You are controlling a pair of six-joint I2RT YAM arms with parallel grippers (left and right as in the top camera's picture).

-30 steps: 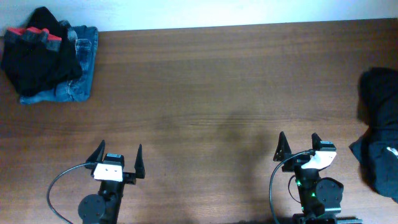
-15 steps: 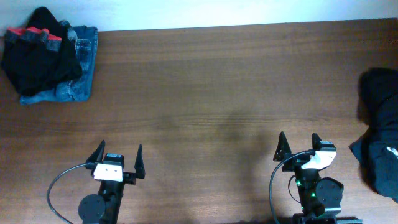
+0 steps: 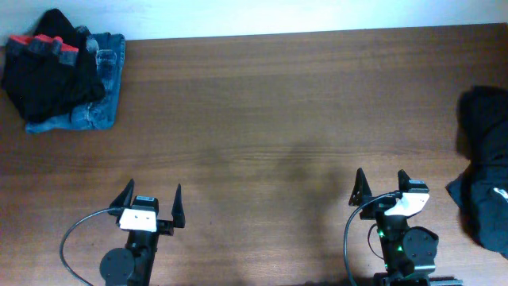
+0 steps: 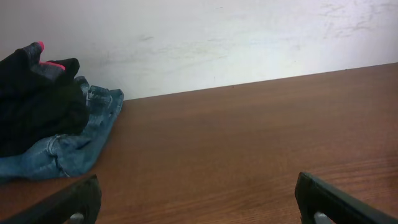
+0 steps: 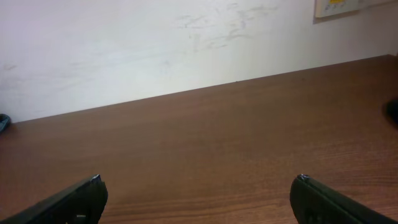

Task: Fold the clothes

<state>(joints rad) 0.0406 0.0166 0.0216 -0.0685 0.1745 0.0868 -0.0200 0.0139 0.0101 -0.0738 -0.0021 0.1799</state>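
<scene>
Nothing moves over the last second. Both arms sit parked at the near edge of the table (image 3: 262, 103), left gripper (image 3: 153, 195) and right gripper (image 3: 381, 184) spread wide and holding nothing, so folding hasn't begun. The black garment (image 3: 48, 75) with red trim lies bunched on the jeans (image 3: 99, 111) in the far left corner, and a dark heap (image 3: 484, 175) slumps at the right edge. The left wrist view catches the denim seams up close against the wall (image 4: 217, 43). The right wrist view sees mostly bare wood, and only overhead shows that right heap properly.
</scene>
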